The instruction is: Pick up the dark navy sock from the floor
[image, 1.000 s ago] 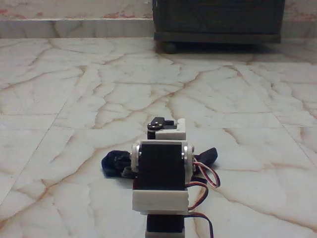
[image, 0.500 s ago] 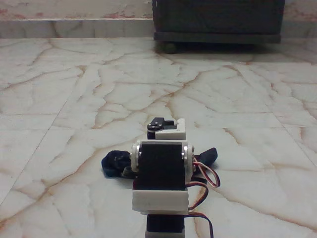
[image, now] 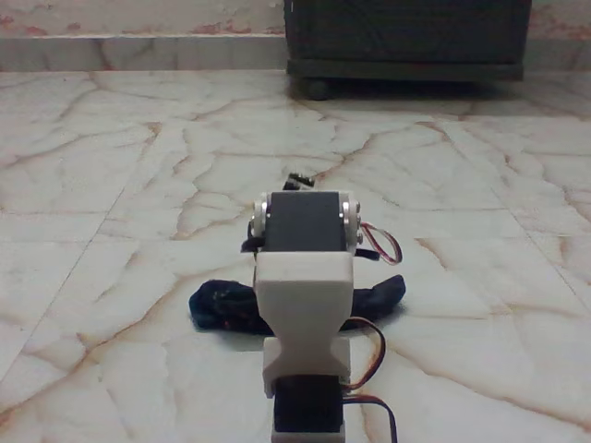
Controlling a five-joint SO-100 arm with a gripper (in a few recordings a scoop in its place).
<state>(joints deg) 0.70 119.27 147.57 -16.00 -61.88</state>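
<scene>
The dark navy sock (image: 224, 307) lies flat on the floor (image: 111, 231), stretched sideways behind the white arm; its left end and its right tip show on either side of the arm's column. The arm's upper link and black servo stand raised in front of the camera and cover the sock's middle. Of the gripper (image: 297, 179) only a small dark piece peeks above the servo, higher in the picture than the sock. Its fingers are hidden, so I cannot tell whether they are open or shut, but it is holding nothing.
A dark wooden cabinet (image: 406, 37) on round feet stands at the back right against the wall's skirting. Red and black wires (image: 380, 242) loop out to the right of the arm. Marble tiles stretch away on both sides.
The arm's upper link has reached forward, so its servo now sits higher in the picture and hides the gripper block seen before. The sock lies where it was.
</scene>
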